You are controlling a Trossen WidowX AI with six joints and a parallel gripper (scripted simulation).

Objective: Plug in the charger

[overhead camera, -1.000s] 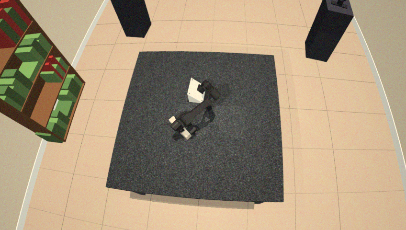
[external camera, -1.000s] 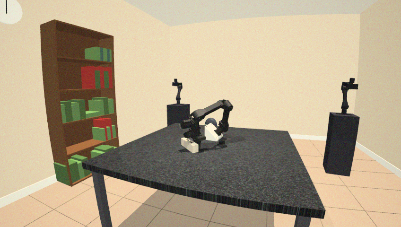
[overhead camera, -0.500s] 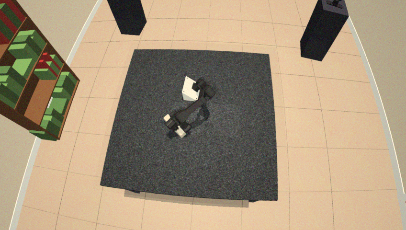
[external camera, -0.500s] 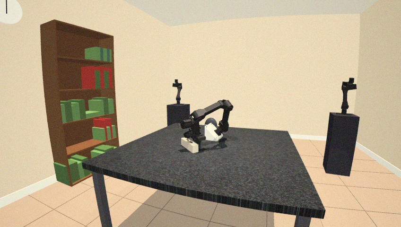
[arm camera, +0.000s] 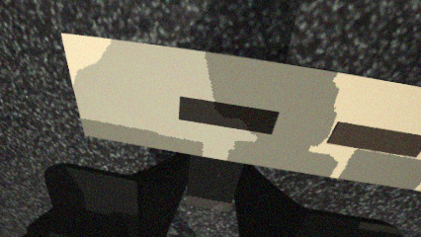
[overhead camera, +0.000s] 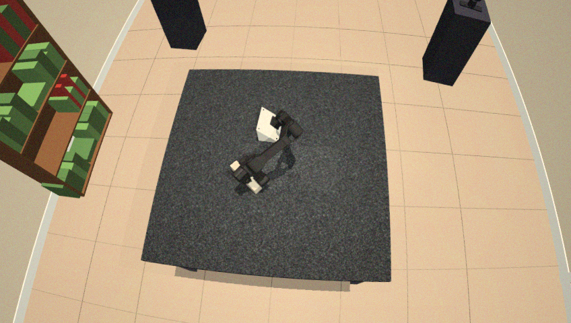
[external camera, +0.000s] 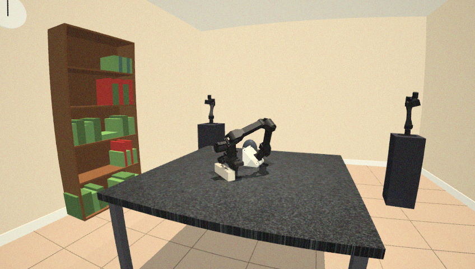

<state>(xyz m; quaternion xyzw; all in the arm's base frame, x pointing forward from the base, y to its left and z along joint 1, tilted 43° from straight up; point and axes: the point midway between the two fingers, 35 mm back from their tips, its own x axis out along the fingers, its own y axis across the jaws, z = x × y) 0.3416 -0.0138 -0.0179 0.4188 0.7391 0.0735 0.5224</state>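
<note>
My end effector (arm camera: 211, 185) was clamped on the charger (arm camera: 210, 178), hanging right over the cream power strip (arm camera: 148, 106) on the dark counter (overhead camera: 320, 200). The charger sat just short of the strip's left outlet (arm camera: 228, 115), not plugged in.

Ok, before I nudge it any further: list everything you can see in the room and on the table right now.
Table: one, dark speckled top, centre of the room.
Power strip: one, cream, two dark slots showing, on the table under the gripper.
Charger: one, dark, between the fingers, just short of the strip.
Bookshelf: one, brown, green and red books, left wall.
Pedestals: two, black, each carrying a small black robot arm, beyond the table.
Arm base: one, white, mid-table.
Arm: one, black, bent over the strip.
Gripper: one, black, shut on the charger.
</note>
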